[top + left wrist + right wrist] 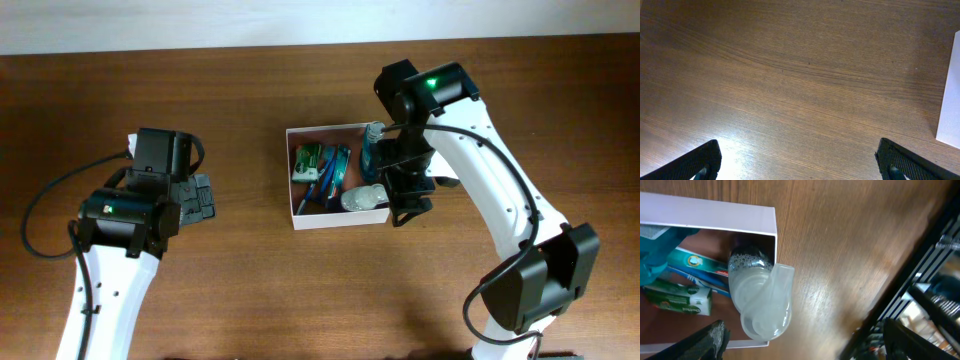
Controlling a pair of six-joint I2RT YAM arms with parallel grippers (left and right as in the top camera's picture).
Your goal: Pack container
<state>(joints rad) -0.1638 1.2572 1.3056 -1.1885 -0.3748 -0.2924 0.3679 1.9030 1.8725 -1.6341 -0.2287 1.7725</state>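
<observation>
Container: a square, white-walled box (291, 190) sits on the table (240, 300), its right wall and one corner directly below the right fingers.
Contents: a green packet (308, 160) lies on the side of the box farthest from the right fingers. A teal toothpaste tube (695, 262) and a blue toothbrush (327, 185) lie between the packet and those fingers.
Clear bottle: a see-through bottle (760, 300) with foam inside rests in the corner of the box against the wall. It is below the gap between the right fingers, and neither finger is closed on it.
Blue bottle: a second bottle (373, 150), blue, stands at the right wall, just beside the right fingers.
Right fingers: spread wide and released (408, 200), they hang over the container's edge and grasp nothing.
Left fingers: also spread wide and released (204, 196), they are above bare wood. The container is well apart from them, and only a strip of its white wall shows at the edge of the left wrist view.
</observation>
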